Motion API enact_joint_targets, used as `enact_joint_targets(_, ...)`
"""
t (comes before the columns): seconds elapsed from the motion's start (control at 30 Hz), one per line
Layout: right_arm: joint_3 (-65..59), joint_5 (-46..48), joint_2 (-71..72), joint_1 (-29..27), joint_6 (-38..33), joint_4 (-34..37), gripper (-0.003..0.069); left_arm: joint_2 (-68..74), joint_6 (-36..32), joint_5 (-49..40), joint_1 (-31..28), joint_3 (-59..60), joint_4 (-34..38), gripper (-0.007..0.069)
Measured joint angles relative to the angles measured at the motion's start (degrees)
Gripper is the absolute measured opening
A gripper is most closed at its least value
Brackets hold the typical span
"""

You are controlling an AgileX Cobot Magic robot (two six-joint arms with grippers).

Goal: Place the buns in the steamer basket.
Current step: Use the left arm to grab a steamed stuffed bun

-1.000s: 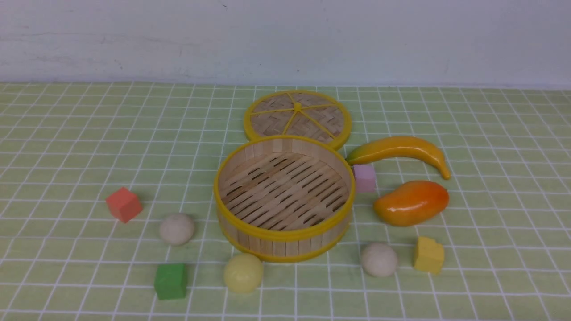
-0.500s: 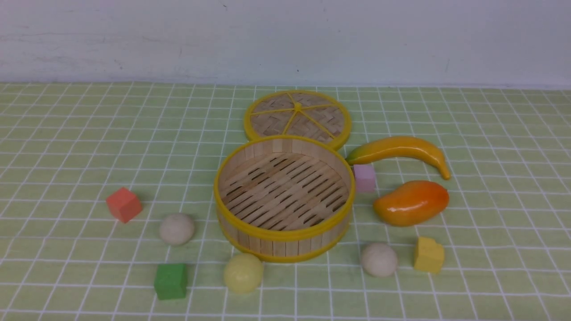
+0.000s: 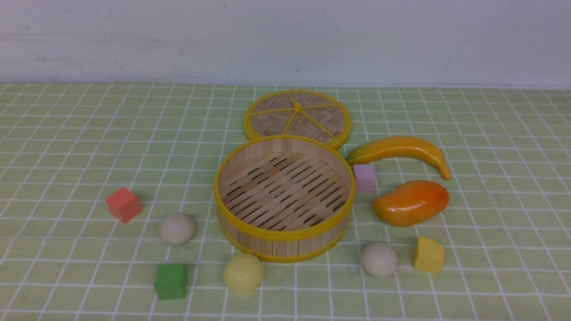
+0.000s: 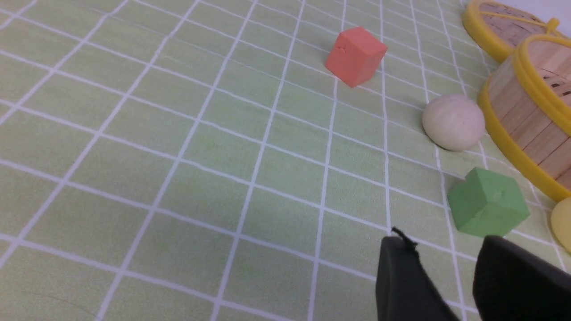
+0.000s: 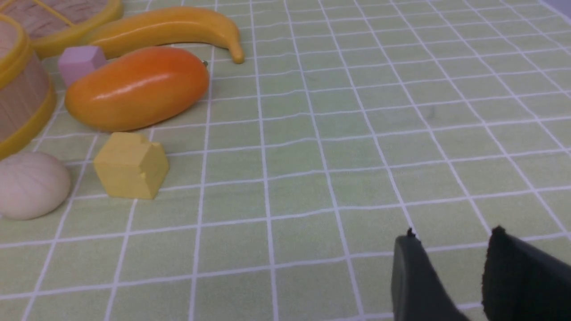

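Observation:
The steamer basket point(image 3: 284, 196) stands empty in the middle of the green checked cloth, and its wall point(image 4: 531, 111) shows in the left wrist view. Three buns lie around its near side: an off-white bun point(image 3: 177, 228) point(image 4: 453, 122) on the left, a pale yellow bun point(image 3: 243, 273) point(image 4: 563, 223) in front, another off-white bun point(image 3: 379, 259) point(image 5: 31, 185) on the right. Neither arm shows in the front view. My left gripper point(image 4: 446, 245) hovers open and empty near the green cube. My right gripper point(image 5: 453, 236) is open and empty, well off to the side of the right bun.
A woven lid point(image 3: 297, 118) lies behind the basket. A banana point(image 3: 399, 151), mango point(image 3: 411, 202) and pink cube point(image 3: 364, 178) sit to the right, with a yellow cube point(image 3: 428, 255) beside the right bun. A red cube point(image 3: 123, 204) and a green cube point(image 3: 170, 281) lie on the left.

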State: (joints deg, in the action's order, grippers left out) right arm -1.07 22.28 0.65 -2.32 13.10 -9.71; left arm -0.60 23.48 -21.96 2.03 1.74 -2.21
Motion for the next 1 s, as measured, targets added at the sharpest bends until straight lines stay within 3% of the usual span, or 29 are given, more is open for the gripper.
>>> enact_joint_targets(0.33,0.0,0.0,0.0,0.0,0.0,0.0,0.0239,0.0,0.27,2.77,0.0,0.0,-0.28,0.0238)
enact_joint_targets(0.43,0.0,0.0,0.0,0.0,0.0,0.0,0.0239,0.0,0.6,7.43,0.0,0.0,1.86,0.0238)
enact_joint_targets(0.63,0.0,0.0,0.0,0.0,0.0,0.0,0.0239,0.0,3.27,27.32,0.0,0.0,10.36,0.0238)
enact_joint_targets(0.8,0.0,0.0,0.0,0.0,-0.04,0.0,0.0239,0.0,3.76,38.28,0.0,0.0,11.54,0.0238)
enact_joint_targets(1.0,0.0,0.0,0.0,0.0,-0.04,0.0,0.0239,0.0,3.36,38.41,0.0,-8.65,11.89,0.0238)
